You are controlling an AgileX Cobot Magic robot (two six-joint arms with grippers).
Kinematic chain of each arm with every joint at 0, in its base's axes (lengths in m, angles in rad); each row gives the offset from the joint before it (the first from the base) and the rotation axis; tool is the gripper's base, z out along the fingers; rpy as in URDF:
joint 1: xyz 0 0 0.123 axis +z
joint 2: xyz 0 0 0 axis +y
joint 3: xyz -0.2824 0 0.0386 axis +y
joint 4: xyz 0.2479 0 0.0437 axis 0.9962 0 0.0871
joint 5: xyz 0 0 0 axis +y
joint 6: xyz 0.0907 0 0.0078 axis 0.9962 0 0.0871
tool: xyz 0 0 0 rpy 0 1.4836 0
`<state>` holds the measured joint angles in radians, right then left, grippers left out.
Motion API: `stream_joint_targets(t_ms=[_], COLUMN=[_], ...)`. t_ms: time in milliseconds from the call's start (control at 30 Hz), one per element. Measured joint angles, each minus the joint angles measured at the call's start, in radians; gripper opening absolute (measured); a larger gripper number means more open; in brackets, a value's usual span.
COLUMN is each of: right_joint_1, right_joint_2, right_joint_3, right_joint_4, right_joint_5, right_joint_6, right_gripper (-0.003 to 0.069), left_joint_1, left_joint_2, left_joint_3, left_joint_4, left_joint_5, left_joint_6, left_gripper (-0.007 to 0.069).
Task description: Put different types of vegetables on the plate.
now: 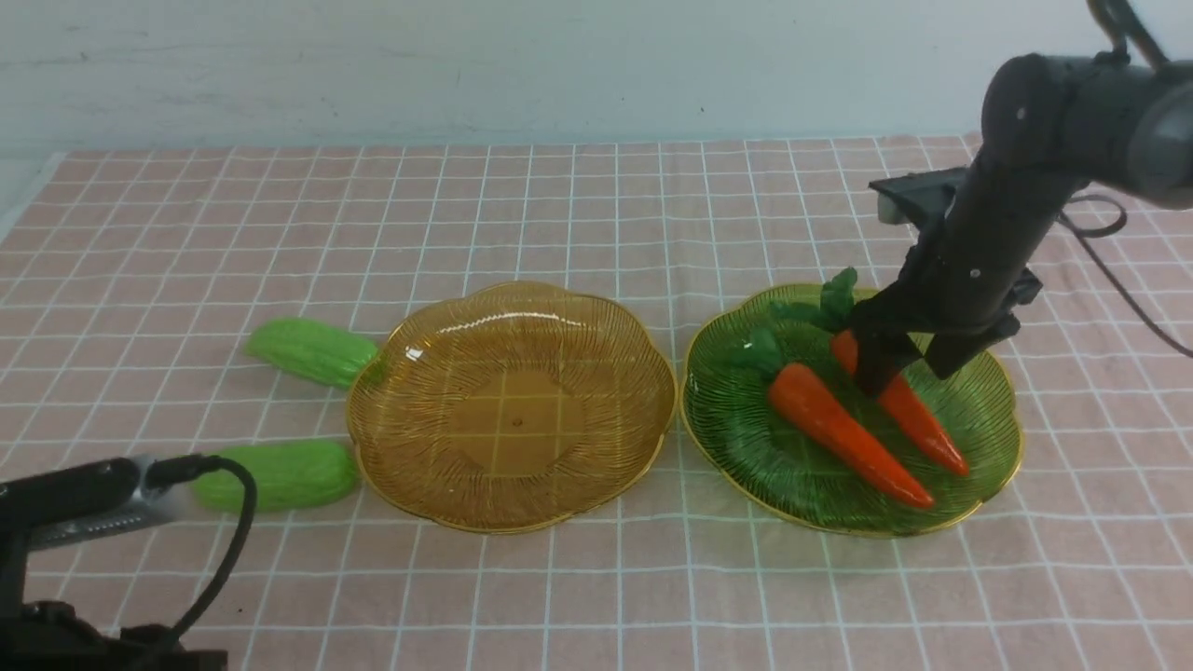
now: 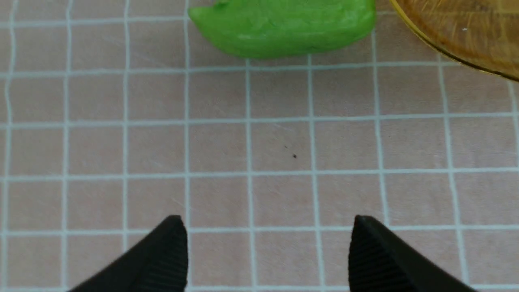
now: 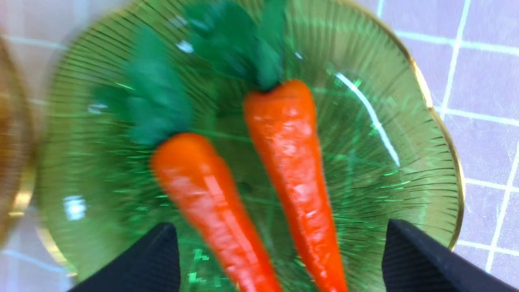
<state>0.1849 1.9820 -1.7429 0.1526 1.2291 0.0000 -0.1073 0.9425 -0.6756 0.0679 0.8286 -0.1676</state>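
Seemingly low, right arm slants over carrots.

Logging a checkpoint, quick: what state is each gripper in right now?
Left gripper: open, holding nothing.
Right gripper: open, holding nothing.

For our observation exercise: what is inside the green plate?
Two carrots lie side by side: the left carrot and the right carrot, whose upper part the open right gripper covers in the front view.
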Motion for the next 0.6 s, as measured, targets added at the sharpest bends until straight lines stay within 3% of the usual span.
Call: stream_joint_targets(t_ms=[433,600], right_joint_1=[0.000,0.000], right_joint_2=[-0.093,-0.093], right_joint_3=[0.000,0.000], right_joint_4=[0.051,0.064], right_joint_5=[0.015,0.015], right_joint_6=[-0.015,-0.029], right_gripper=[0.0554,0.0552], left_joint_1=[-0.006,-0.070], left_joint_2=[0.572,0.742], left_joint_3=[-0.319,-0.396], left_joint_4=[0.014,0.073], left_joint_5=[-0.039,-0.011], left_joint_6=[0.605,0.685], left_gripper=[0.0483,0.0483])
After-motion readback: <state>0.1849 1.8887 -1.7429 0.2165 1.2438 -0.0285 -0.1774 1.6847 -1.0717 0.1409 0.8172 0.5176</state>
